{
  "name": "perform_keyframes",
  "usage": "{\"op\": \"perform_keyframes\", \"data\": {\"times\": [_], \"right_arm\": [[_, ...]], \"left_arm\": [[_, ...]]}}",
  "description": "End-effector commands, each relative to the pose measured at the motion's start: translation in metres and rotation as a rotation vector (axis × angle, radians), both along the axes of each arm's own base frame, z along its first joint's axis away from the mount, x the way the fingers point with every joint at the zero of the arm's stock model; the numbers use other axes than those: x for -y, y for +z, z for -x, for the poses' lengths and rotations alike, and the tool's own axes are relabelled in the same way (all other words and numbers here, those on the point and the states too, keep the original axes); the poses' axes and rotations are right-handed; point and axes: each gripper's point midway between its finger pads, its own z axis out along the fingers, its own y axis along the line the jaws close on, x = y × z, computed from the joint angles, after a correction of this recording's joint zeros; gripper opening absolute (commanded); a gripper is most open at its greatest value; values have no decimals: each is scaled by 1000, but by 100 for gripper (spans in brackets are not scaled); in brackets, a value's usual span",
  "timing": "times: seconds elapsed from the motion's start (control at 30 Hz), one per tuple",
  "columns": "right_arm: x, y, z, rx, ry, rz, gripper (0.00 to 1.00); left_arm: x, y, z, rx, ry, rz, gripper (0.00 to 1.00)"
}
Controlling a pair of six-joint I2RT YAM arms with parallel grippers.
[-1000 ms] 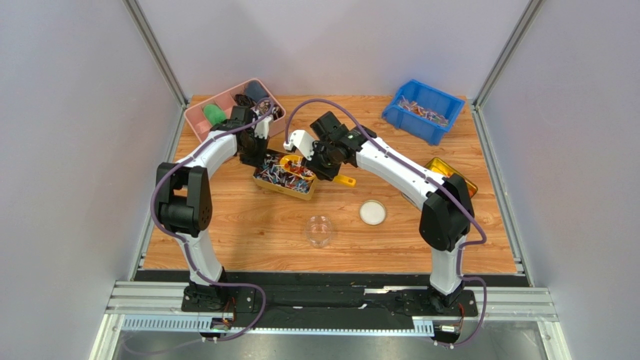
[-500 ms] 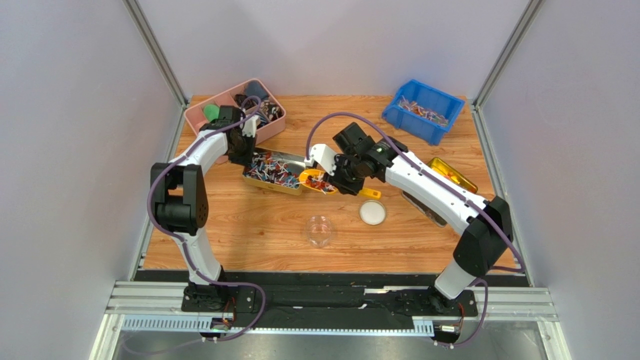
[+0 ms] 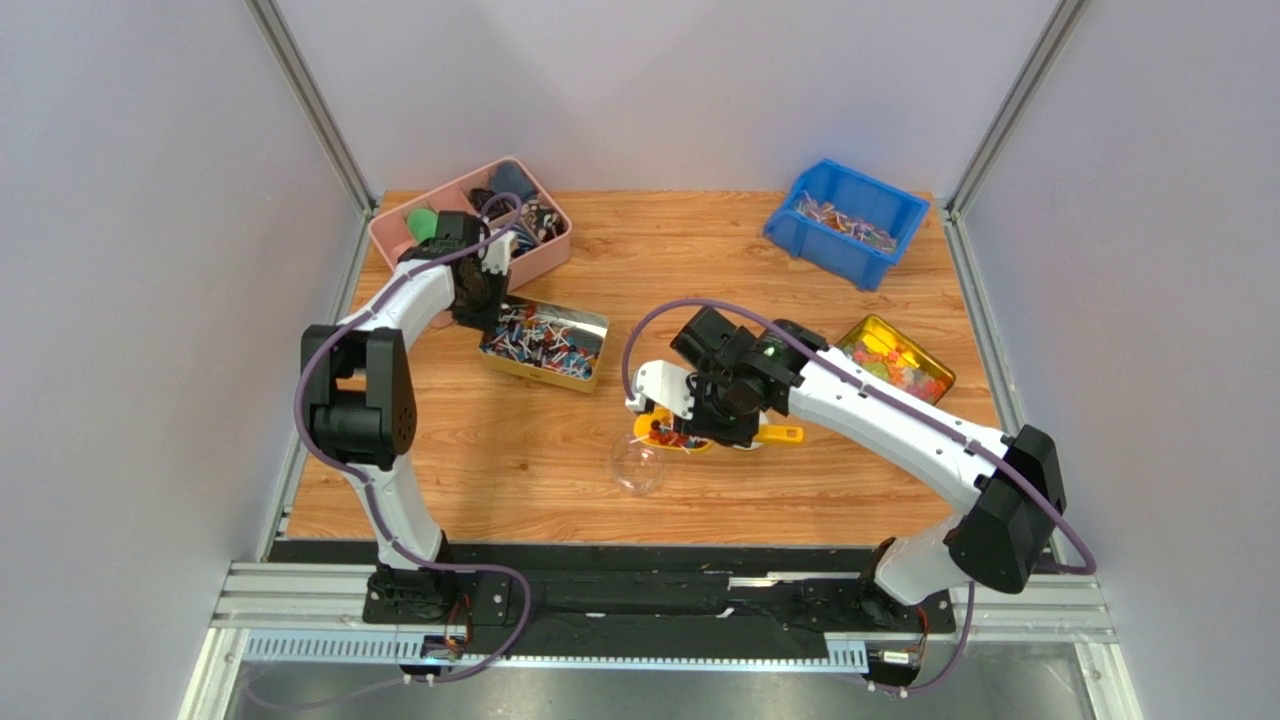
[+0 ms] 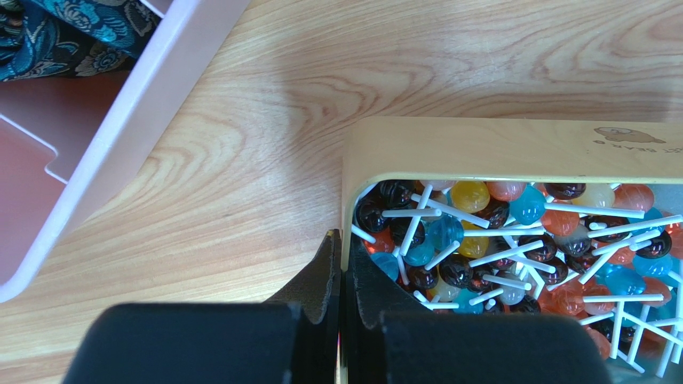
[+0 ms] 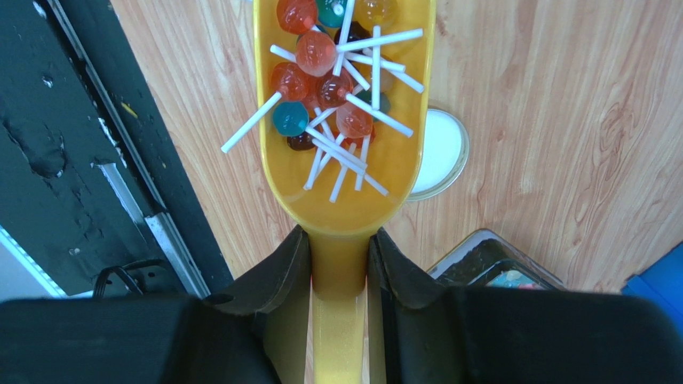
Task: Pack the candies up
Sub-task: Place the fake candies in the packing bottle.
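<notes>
The candies are small lollipops with white sticks, red, blue, dark and yellow, heaped in a gold tin (image 3: 544, 344). In the left wrist view they (image 4: 513, 232) fill the tin (image 4: 497, 148). My left gripper (image 3: 484, 308) (image 4: 345, 264) is shut on the tin's left wall, one finger inside and one outside. My right gripper (image 3: 721, 420) (image 5: 341, 264) is shut on the handle of a yellow scoop (image 3: 669, 435) (image 5: 345, 188). The scoop holds several lollipops (image 5: 321, 80). It hangs just right of a clear jar (image 3: 637, 465) near the table's front.
A pink box (image 3: 451, 225) (image 4: 120, 120) stands behind my left gripper. A blue bin (image 3: 845, 222) is at the back right. An open tin of gummies (image 3: 897, 357) lies right. A white lid (image 5: 439, 152) lies under the scoop's right side. The black front rail (image 5: 80, 160) is close.
My right arm has carried the loaded scoop from the tin toward the near side, to beside the clear jar. My left gripper has drawn the tin slightly left and holds it.
</notes>
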Motion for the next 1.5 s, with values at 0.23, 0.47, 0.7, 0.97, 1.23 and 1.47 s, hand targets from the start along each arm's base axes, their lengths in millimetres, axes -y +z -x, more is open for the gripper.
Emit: {"op": "perform_keyframes", "data": {"times": [0.23,0.47,0.7,0.97,1.23,1.47], "right_arm": [[16,-5,1,69,32,172,0],[15,-9,2,72,55,244,0],[11,-8,0,84,70,274,0],[4,-7,4,103,113,299,0],[1,-9,4,127,140,326,0],[0,-9,1,146,150,343,0]], "left_arm": [[-2,16,-11,71,1,15,0],[-1,17,-11,77,3,22,0],[0,13,-10,72,1,24,0],[0,10,-11,66,7,26,0],[-1,8,-11,62,9,23,0],[-1,6,-10,59,8,24,0]]}}
